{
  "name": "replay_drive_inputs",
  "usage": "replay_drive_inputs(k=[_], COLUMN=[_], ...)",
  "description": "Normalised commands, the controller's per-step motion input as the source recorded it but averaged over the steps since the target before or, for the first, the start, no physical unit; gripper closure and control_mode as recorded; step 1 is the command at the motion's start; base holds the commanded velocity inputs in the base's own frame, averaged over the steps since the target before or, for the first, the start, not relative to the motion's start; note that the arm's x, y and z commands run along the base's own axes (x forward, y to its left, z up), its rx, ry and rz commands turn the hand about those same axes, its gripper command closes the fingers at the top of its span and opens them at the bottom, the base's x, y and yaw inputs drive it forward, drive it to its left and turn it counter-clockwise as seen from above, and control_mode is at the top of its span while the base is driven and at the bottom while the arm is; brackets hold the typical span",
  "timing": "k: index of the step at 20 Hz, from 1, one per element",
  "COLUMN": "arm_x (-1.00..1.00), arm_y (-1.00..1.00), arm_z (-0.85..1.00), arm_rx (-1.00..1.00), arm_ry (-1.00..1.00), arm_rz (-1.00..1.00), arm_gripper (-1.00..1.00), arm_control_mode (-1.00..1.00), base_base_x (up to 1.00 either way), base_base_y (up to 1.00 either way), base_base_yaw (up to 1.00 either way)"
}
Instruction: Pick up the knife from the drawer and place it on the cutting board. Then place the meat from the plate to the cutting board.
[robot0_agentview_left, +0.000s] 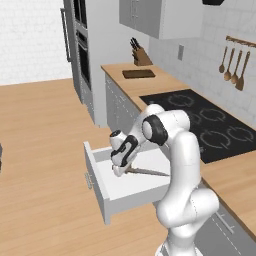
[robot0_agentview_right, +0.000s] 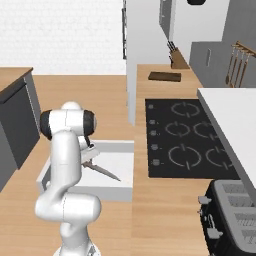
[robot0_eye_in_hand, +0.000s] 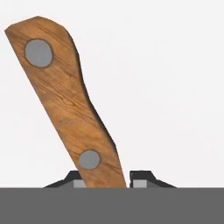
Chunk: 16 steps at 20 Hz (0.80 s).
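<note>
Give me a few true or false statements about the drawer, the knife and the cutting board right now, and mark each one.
1. The drawer is pulled open. True.
2. The knife lies on the cutting board. False: it is in the drawer, and the board sits far back on the counter.
3. The gripper has its fingers on either side of the knife's wooden handle. True.
4. The knife's handle is black. False: it is brown wood with two grey rivets.
5. The board lies near the knife block. True.
</note>
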Motion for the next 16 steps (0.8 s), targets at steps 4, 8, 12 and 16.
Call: replay_drive_inputs(k=[4,8,12,16], arm_x=[-0.05,-0.35,-0.85,-0.77], arm_y=[0.73,0.19,-0.25,-0.14], arm_z=[1.0,1.0,1.0,1.0], arm_rx=[0.01,0.0,0.02,0.0], arm_ry=[-0.19,-0.25,-0.26,-0.12], arm_rz=[0.01,0.0,0.0,-0.02], arm_gripper=[1.0,1.0,1.0,1.0], arm_control_mode=[-1.0,-1.0,-1.0,-1.0], base_base_x=[0.0,0.0,0.0,0.0], base_base_y=[0.0,0.0,0.0,0.0], base_base_yaw=[0.0,0.0,0.0,0.0])
